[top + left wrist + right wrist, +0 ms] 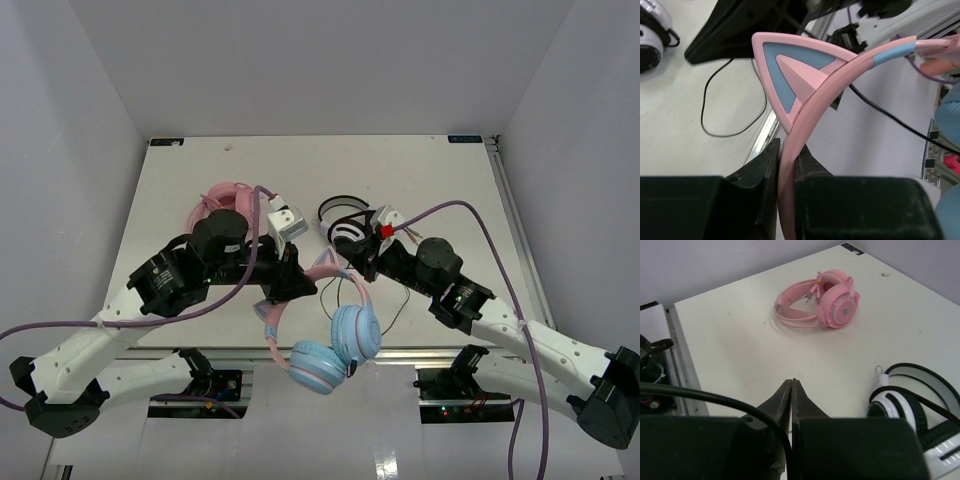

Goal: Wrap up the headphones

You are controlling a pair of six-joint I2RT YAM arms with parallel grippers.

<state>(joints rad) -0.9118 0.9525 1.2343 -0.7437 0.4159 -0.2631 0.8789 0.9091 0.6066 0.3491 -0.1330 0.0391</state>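
Observation:
The headphones hang over the table's near edge, with light blue ear cups (pixel 355 332) and a pink headband (pixel 272 312) that has a cat ear (pixel 790 75). My left gripper (pixel 297 283) is shut on the headband, which runs up between the jaws in the left wrist view (pixel 788 150). The thin dark cable (pixel 326 305) loops on the table beside it. My right gripper (pixel 341 262) is just right of the left one, jaws pressed together (pixel 792 382). The cable (pixel 715 399) curves over its left finger into the seam.
All-pink headphones (pixel 225 196) lie at the back left, also in the right wrist view (pixel 822 305). White-and-black headphones (pixel 345 220) lie mid-table behind my right gripper (pixel 910 402). The table's metal front rail (pixel 420 352) runs under the hanging ear cups.

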